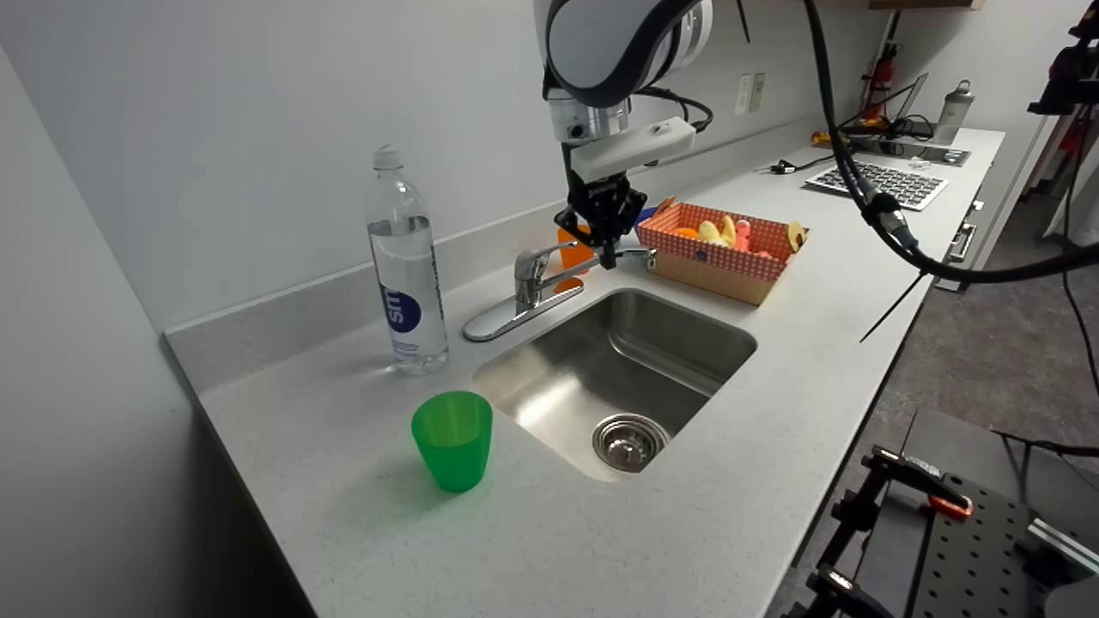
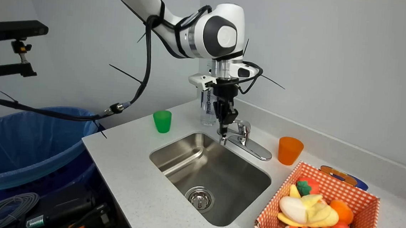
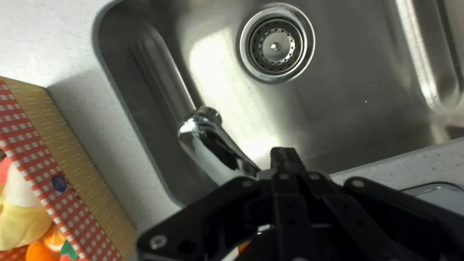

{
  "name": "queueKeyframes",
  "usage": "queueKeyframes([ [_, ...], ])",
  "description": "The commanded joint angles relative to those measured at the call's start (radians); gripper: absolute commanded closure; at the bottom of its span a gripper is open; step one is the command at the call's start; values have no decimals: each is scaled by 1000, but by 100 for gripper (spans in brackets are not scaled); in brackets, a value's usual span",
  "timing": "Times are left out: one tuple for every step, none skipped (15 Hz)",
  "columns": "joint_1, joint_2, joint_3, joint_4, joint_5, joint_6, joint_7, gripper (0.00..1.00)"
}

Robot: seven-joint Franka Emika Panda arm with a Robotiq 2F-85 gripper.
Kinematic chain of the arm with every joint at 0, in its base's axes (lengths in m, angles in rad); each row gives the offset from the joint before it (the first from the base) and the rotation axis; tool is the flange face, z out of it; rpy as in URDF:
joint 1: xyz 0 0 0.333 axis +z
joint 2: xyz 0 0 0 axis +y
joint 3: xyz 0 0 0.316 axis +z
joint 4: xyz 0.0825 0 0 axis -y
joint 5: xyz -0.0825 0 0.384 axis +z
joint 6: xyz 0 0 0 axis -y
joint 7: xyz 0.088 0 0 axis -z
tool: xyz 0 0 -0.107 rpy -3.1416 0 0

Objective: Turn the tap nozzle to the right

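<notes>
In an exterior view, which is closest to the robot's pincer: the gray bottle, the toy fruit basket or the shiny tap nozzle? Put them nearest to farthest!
1. The tap nozzle: right by the pincer; I can't tell if they touch.
2. The toy fruit basket: to the picture's right, just past the nozzle's tip.
3. The gray bottle: way down the counter, farthest right.

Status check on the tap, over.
End effector shut beside tap nozzle, contact unclear. Tap nozzle reaching over sink. Basket beside sink, apparently not in the way.
</notes>
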Motion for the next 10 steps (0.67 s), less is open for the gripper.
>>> queueKeyframes([
  [-29, -20, -30, -14, -62, -22, 18, 100],
  [-34, -18, -38, -14, -68, -21, 24, 100],
  [-39, -17, -45, -13, -72, -21, 30, 100],
  [-45, -14, -54, -12, -73, -20, 37, 100],
  [-51, -13, -62, -11, -75, -20, 46, 100],
  [-59, -11, -70, -10, -73, -20, 53, 100],
  [-66, -11, -76, -9, -64, -18, 60, 100],
  [-75, -11, -80, -7, -51, -14, 64, 100],
  [-83, -12, -83, -5, -41, -9, 71, 100],
  [-90, -13, -85, -3, -31, -3, 76, 100],
])
